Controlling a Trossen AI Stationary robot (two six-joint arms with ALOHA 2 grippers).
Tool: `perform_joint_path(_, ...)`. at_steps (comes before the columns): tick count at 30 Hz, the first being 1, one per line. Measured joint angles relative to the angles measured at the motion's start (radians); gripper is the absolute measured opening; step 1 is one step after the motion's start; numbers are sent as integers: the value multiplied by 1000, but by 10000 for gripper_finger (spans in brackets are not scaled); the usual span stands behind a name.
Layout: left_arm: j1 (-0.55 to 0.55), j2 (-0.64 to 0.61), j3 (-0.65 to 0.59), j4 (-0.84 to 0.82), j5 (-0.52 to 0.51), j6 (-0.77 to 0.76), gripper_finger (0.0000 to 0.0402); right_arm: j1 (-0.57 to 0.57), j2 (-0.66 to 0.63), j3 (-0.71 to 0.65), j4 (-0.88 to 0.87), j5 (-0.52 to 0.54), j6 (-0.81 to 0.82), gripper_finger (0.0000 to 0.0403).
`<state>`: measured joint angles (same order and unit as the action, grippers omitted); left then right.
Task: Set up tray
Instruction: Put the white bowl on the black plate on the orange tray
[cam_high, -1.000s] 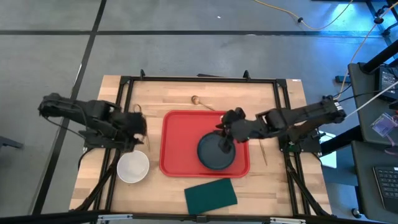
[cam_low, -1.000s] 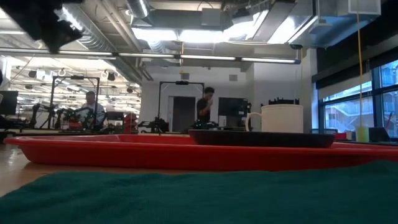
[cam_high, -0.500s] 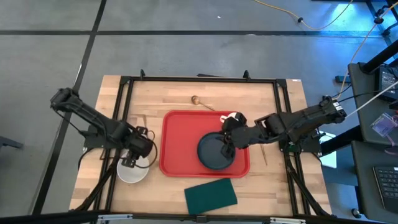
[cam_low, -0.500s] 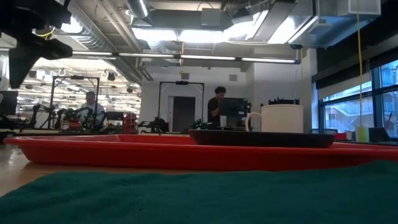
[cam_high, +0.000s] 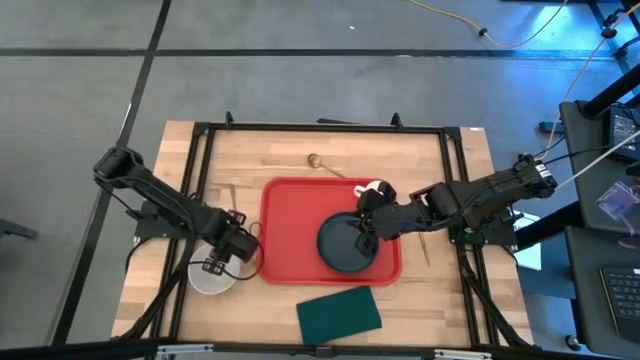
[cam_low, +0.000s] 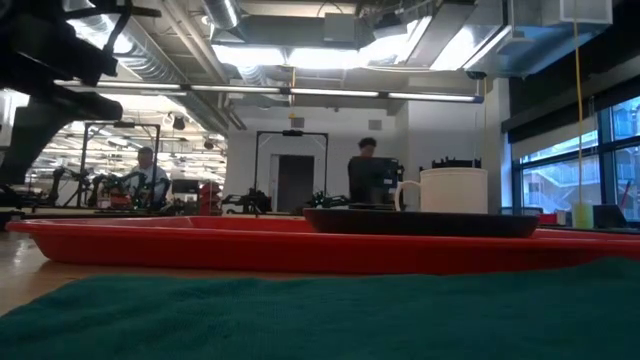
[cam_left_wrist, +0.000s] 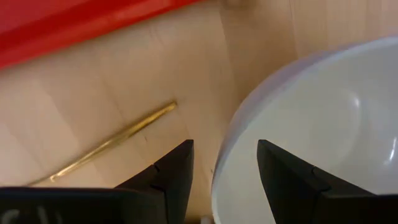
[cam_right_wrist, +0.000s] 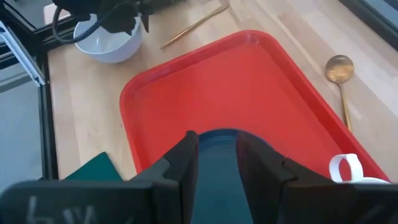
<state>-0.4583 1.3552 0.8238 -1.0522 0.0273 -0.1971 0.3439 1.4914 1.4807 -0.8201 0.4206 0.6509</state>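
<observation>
Left hand (cam_high: 214, 265) lowered over white bowl (cam_high: 205, 277), fingers apart astride its half-hidden rim, right hand (cam_high: 363, 232) hovers above plate (cam_high: 343, 250).

Grey floor (cam_high: 300, 90), blue-lit corner; ceiling strip lights (cam_low: 330, 55), window (cam_low: 575, 170) right, person (cam_low: 365, 175) standing behind.

The table holds one red tray (cam_high: 290, 215), one dark plate (cam_high: 340, 250), one white mug (cam_high: 372, 188), one white bowl (cam_high: 203, 280), one green cloth (cam_high: 339, 313), one gold spoon (cam_high: 316, 161) and two gold sticks (cam_left_wrist: 112, 146), while two people (cam_low: 366, 175) appear in the room behind.
</observation>
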Motion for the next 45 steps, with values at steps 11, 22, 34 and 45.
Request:
perform_joint_path(11,0,44,0,29,23,2,43,0,0,0,-7,-4,-1,111)
perform_joint_path(22,64,-58,140,-75,208,-244,5,13,-3,1,-42,-133,55,111)
perform_joint_path(34,352,11,428,311,26,-384,4,63,-80,2,-274,-208,429,111)
perform_joint_path(45,487,447,784,158,55,-264,4,169,-195,2,-359,-206,527,111)
